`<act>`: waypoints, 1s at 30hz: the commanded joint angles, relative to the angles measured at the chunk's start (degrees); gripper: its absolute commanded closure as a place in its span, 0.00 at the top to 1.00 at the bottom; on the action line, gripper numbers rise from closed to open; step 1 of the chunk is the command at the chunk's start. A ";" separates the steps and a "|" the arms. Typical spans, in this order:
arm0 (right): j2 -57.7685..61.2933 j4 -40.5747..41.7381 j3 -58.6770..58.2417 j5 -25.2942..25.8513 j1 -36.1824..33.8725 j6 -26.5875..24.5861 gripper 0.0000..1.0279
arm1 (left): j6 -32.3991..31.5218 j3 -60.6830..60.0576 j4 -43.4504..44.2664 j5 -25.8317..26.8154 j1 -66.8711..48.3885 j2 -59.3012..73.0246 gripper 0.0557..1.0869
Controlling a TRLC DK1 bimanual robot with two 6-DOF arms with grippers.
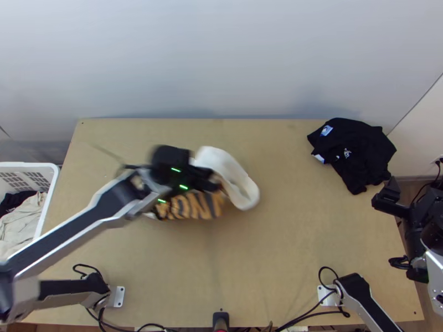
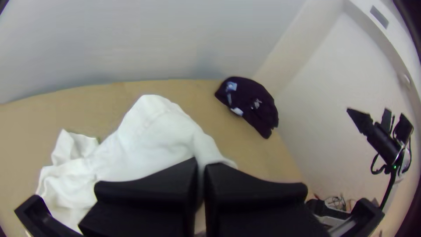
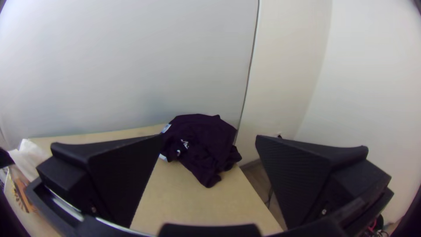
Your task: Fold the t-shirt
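Note:
The left gripper [image 1: 213, 178] is over the table's left-centre part, shut on the white t-shirt [image 1: 230, 176]. The shirt is bunched, with a loop of white cloth on the gripper's right and a dark patch with orange lettering below it. In the left wrist view, white cloth [image 2: 153, 136] runs in between the left gripper's [image 2: 201, 169] two fingers, which press together. The right gripper [image 1: 387, 200] stands by the table's right edge, away from the shirt. Seen from its own wrist, the right gripper [image 3: 208, 140] is open with its fingers wide apart.
A black bunched garment [image 1: 354, 152] lies at the table's [image 1: 299, 243] back right corner. Left of the table is a white basket [image 1: 51, 191] with dark and light cloth inside. A wall [image 1: 221, 61] rises behind the table's far edge.

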 commanded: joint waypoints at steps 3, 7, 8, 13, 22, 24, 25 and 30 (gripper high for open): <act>0.53 -3.12 1.29 -0.34 -0.69 3.96 0.95 | -0.89 13.67 -1.21 -3.56 -17.84 17.40 0.62; 0.53 -3.38 -0.91 -3.07 -0.61 4.83 0.95 | -2.12 26.15 -11.75 -1.54 -18.19 24.78 0.96; 0.53 -3.30 -2.14 -3.86 -0.61 5.36 0.95 | -2.12 28.44 -13.42 -1.10 -18.01 25.75 0.96; 0.53 1.45 -10.58 -8.52 -0.43 6.33 0.96 | -2.04 31.43 -18.70 -1.10 -14.67 26.01 0.96; 6.15 10.41 -19.02 -14.93 5.37 13.98 0.95 | 0.25 10.95 -24.41 -2.68 -8.87 15.20 0.96; 8.35 12.35 -20.16 -16.60 5.46 14.50 0.95 | 0.25 6.82 -24.32 -2.68 -6.94 13.53 0.96; 9.40 12.96 -20.42 -17.13 5.55 14.94 0.95 | 0.16 5.06 -23.97 -2.77 -6.06 12.74 0.96; 10.55 13.67 -21.92 -19.77 6.78 15.47 0.95 | 0.34 -0.83 -20.45 -6.02 -4.12 12.65 0.96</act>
